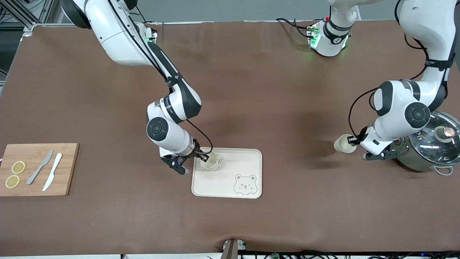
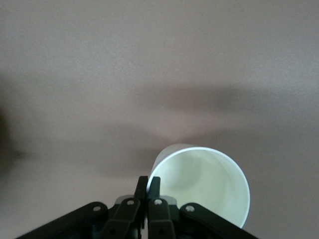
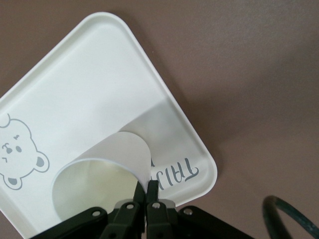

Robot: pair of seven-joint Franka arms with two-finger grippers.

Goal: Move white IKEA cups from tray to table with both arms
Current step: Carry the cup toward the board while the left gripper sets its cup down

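Bear tray [image 1: 248,158], cream w/ bear drawing on the corner nearest the front camera and grey lettering (not legible) at its corner toward the robots; right gripper [image 1: 205,157] is over that lettered corner, fingers [image 3: 151,189] pinched on the rim of one white cup [image 1: 210,161], which sits over the tray surface. Toward left arm's end of table, left gripper [image 1: 355,141] is clamped on rim of second white cup [image 1: 344,143], tilted above bare brown table [image 1: 273,90], beside a lidded steel pot [image 1: 431,147]. Cutting board [image 1: 36,169] at right arm's end holds two knives and lemon slices.
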